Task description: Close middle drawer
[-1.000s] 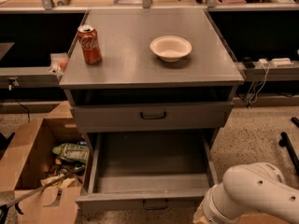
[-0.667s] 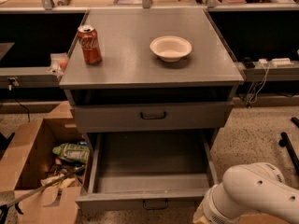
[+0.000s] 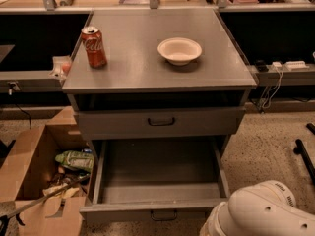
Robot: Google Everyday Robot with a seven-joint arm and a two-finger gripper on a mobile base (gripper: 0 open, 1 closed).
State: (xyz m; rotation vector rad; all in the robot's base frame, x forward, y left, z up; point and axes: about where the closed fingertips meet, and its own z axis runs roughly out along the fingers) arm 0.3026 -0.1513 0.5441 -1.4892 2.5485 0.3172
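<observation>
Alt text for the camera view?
Middle drawer of a grey cabinet stands pulled out, the drawer above shut. A red can and white bowl sit on top. White arm at bottom right; gripper out of view.

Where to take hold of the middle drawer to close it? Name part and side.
The dark handle centred on the front panel of the middle drawer, from the front: the tray stands pulled out, so it should slide straight back. The gripper is out of view; only the white arm shows, lower right.
</observation>
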